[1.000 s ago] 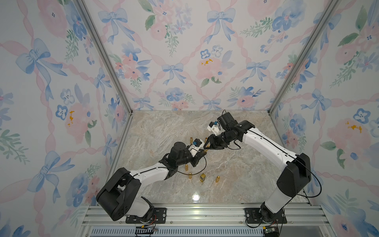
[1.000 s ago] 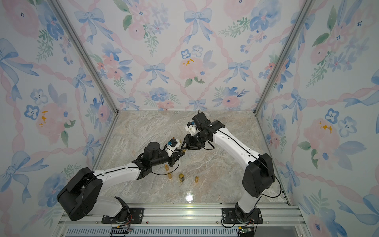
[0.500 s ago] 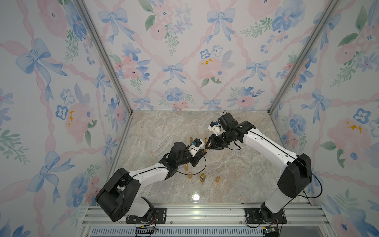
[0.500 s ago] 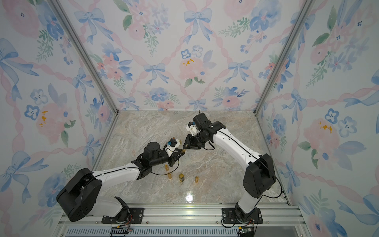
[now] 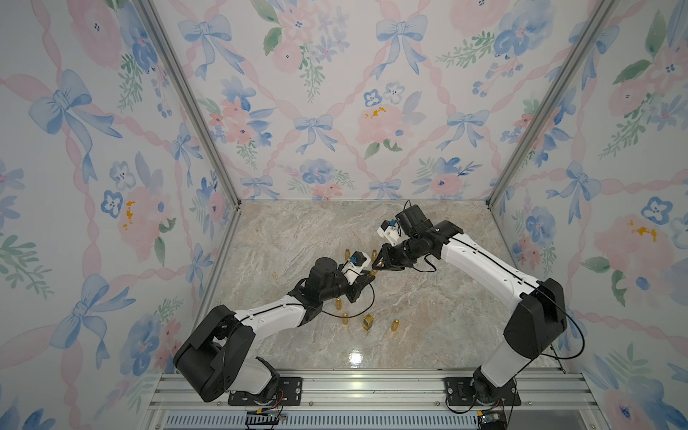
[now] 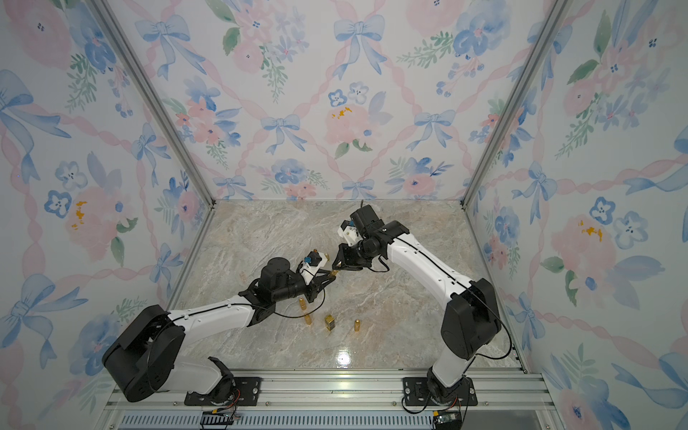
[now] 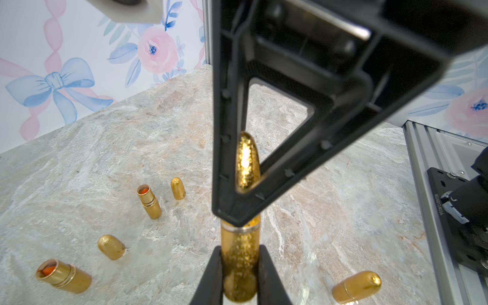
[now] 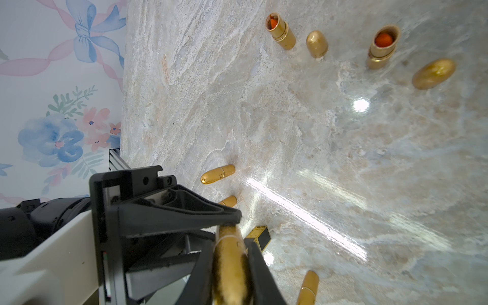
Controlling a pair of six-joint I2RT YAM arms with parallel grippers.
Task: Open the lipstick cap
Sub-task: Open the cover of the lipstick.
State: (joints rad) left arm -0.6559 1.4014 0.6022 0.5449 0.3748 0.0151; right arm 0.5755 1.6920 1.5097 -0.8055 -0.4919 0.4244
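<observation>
A glittery gold lipstick (image 7: 239, 261) is held in the air between both arms, above the marble table (image 5: 428, 298). My left gripper (image 7: 239, 274) is shut on its lower barrel. Its rounded cap (image 7: 247, 161) shows through the frame of the right arm's finger. In the right wrist view my right gripper (image 8: 231, 269) is shut on that gold cap (image 8: 229, 261). The cap still sits against the barrel at the seam ring. In both top views the two gripper tips meet at the lipstick (image 5: 375, 270) (image 6: 332, 274) over the middle of the table.
On the table stand two uncapped gold lipsticks with orange tips (image 7: 149, 202) (image 7: 63, 276) and loose caps (image 7: 178, 188) (image 7: 111, 247). A capped lipstick (image 7: 356, 286) lies nearby. A square gold-and-black lipstick (image 5: 368, 322) and more gold tubes (image 5: 338, 303) (image 5: 394, 325) sit toward the front.
My right gripper's jaws have closed onto the lipstick's cap. The left gripper has stayed shut on the barrel, and both arms have barely shifted.
</observation>
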